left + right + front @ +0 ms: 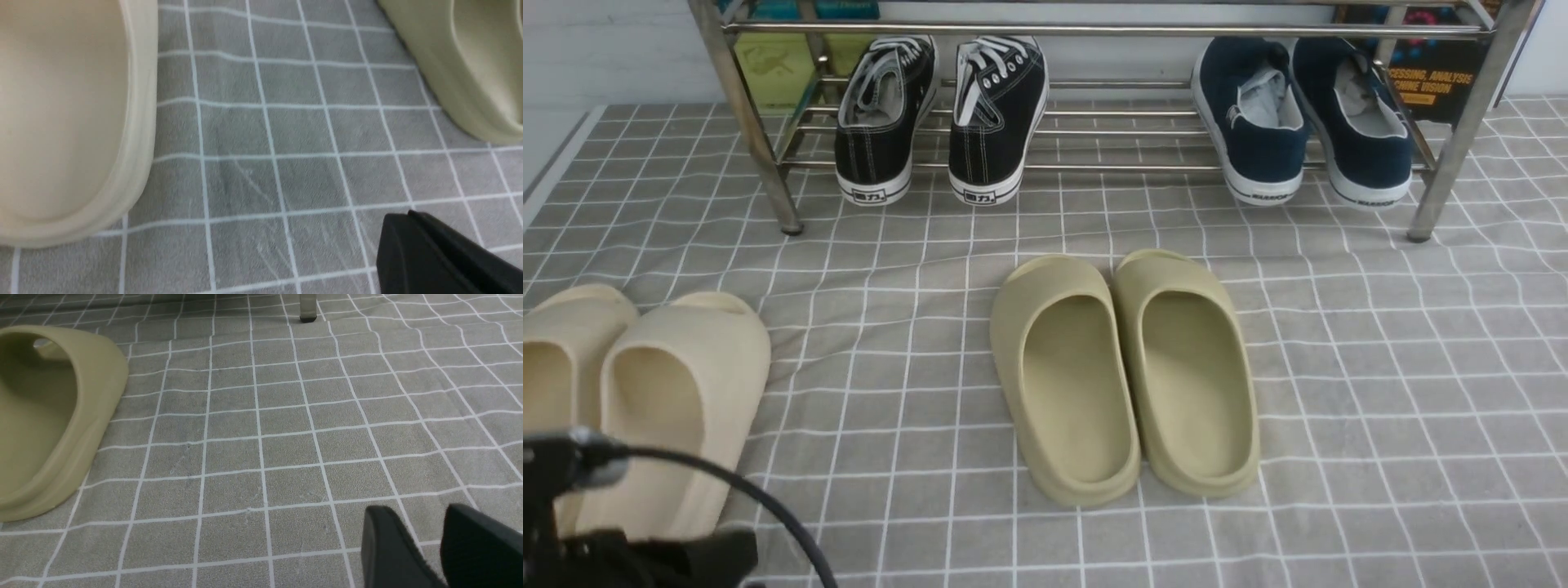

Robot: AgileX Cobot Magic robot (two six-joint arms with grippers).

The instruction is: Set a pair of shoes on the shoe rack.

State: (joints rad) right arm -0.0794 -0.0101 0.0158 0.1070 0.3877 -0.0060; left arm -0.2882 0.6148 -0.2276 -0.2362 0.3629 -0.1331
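The two black canvas sneakers, left [882, 122] and right [996, 122], stand side by side on the low bars of the silver shoe rack [1094, 30], heels towards me, left of its middle. My left gripper [408, 214] is shut and empty, low over the grey checked cloth between a beige slide [69, 122] and an olive slide [470, 61]. My right gripper [416, 510] is open and empty over bare cloth, right of an olive slide [49, 416]. Both grippers are far from the sneakers. Only part of the left arm [572, 465] shows in the front view.
Navy slip-on sneakers [1298, 122] sit on the rack's right side. A pair of olive slides [1127, 367] lies mid-cloth and a beige pair [645, 392] at the front left. A rack leg [307, 308] stands ahead of the right gripper. The cloth [1380, 367] is wrinkled.
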